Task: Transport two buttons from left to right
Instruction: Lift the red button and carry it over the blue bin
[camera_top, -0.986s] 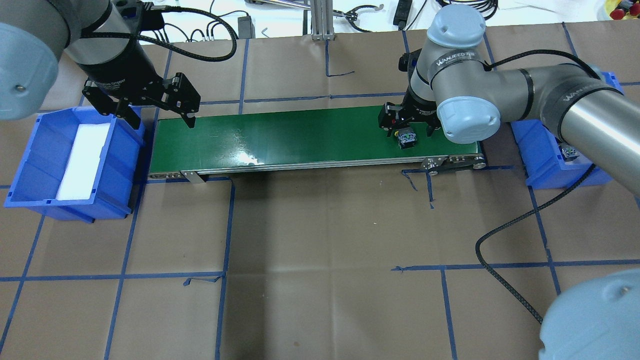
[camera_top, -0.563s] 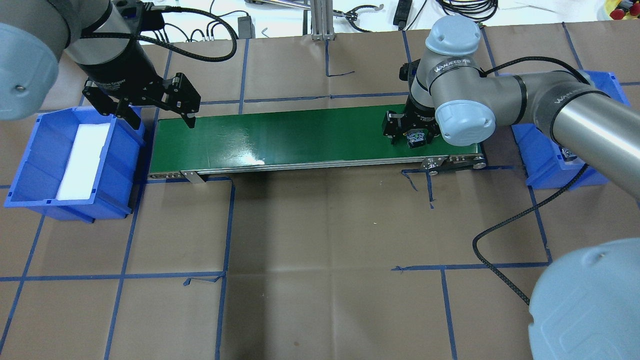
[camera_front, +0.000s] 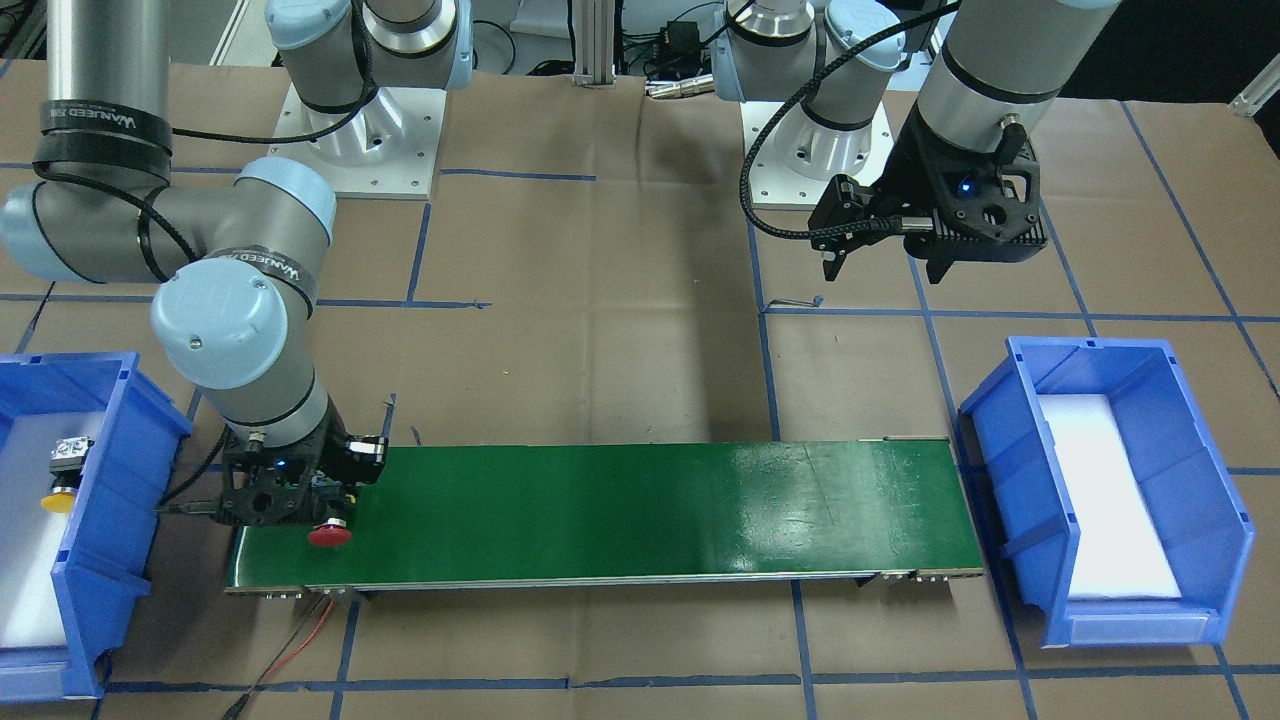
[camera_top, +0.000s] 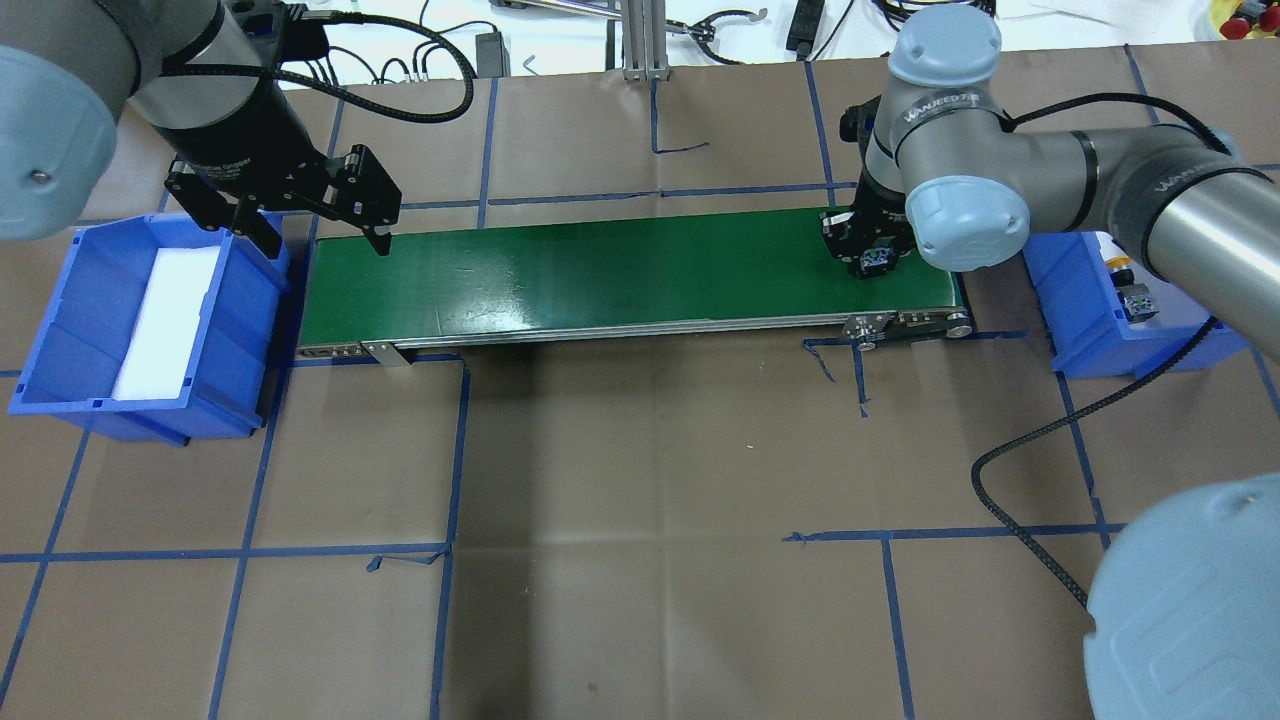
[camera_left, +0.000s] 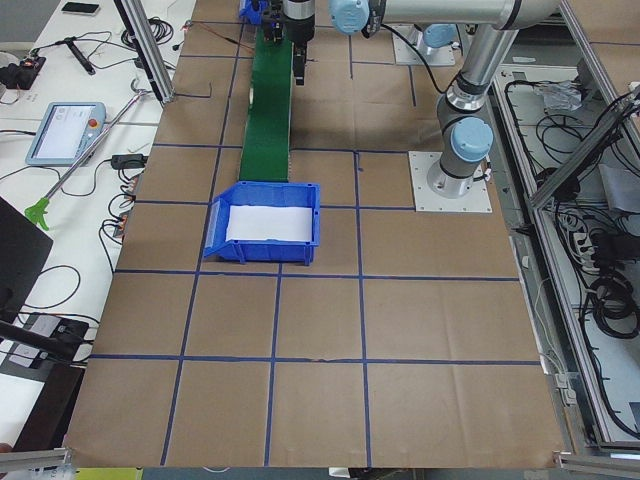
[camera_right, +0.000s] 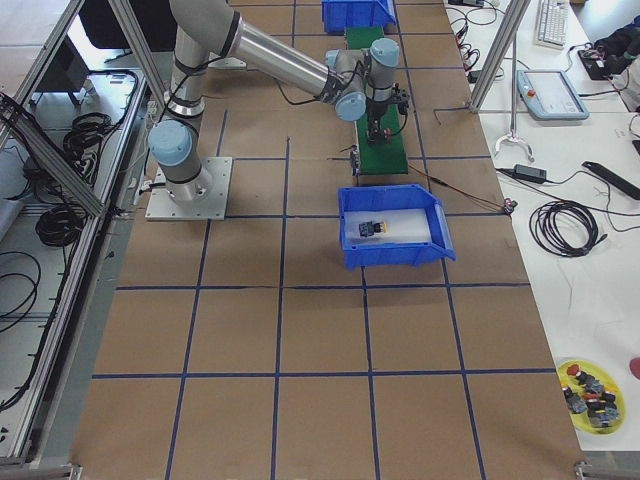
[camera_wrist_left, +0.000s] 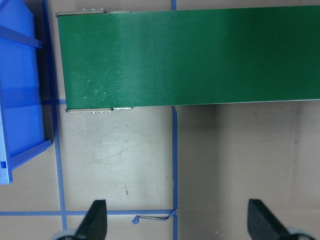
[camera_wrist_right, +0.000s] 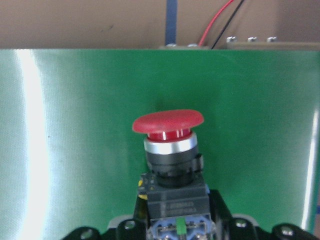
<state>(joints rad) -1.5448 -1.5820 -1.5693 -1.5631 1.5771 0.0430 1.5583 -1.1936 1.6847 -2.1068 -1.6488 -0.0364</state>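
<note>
My right gripper (camera_top: 870, 256) is shut on the grey base of the red button (camera_wrist_right: 167, 125) and holds it on its side just above the right end of the green conveyor belt (camera_top: 600, 270). The red cap (camera_front: 329, 536) points toward the belt's front edge. The yellow button (camera_front: 62, 480) lies on white foam in the blue right bin (camera_top: 1075, 300); it also shows in the exterior right view (camera_right: 375, 228). My left gripper (camera_top: 325, 240) is open and empty, high above the belt's left end, beside the blue left bin (camera_top: 60, 330).
The left bin (camera_front: 1200, 480) holds only a white foam pad (camera_front: 1105, 500). Brown paper with blue tape lines covers the table (camera_top: 640, 500). A black cable (camera_top: 1010, 500) loops on the table near the right arm.
My right gripper has moved right along the belt with the red button, closer to the right bin. The left arm has not moved.
</note>
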